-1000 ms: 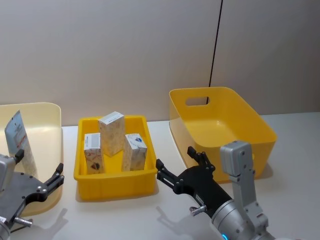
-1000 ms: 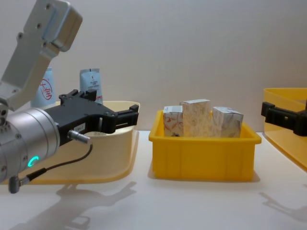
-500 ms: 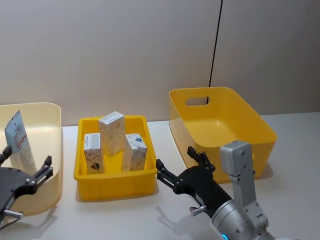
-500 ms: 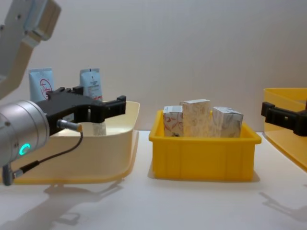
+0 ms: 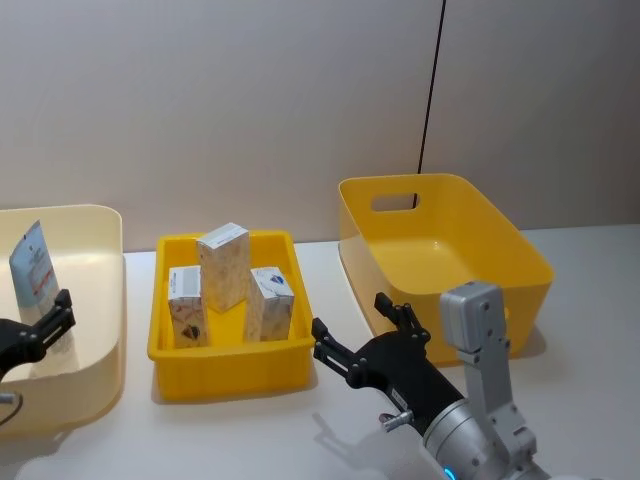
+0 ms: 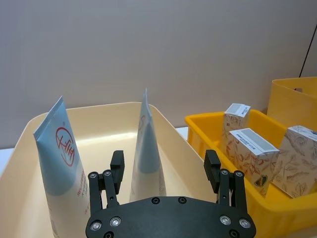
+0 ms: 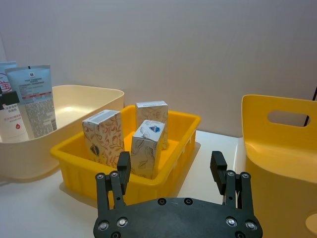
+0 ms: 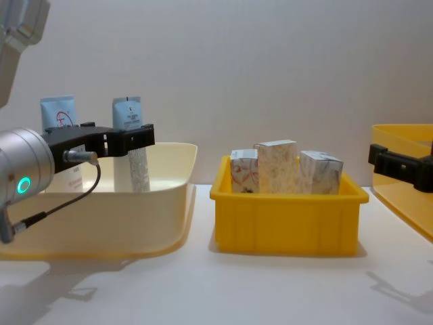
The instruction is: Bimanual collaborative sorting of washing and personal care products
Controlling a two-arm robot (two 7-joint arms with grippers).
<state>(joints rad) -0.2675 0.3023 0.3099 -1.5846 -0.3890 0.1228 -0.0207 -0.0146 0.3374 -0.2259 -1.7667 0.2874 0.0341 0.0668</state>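
Left gripper [image 6: 164,167]: released, fingers spread wide, nothing clamped; low over the cream bin [image 5: 104,228] at 9 o'clock in head view.
Plain tube [image 6: 146,148]: pale blue, upright in the cream bin, between the spread left fingers [image 6: 117,167]; no finger touching it.
Red-mark tube [image 6: 62,158]: upright in the same bin, just outside the gripper's span.
Cartons [image 5: 224,262]: three, upright in the small yellow tray [image 5: 230,358], at 3 o'clock of the cream bin; tallest at the back.
Right gripper [image 7: 171,167]: released, empty, above the table [image 5: 322,272] at 5 o'clock of the tray, apart from the cartons.
Large yellow bin [image 5: 445,190]: at 3 o'clock of the tray.
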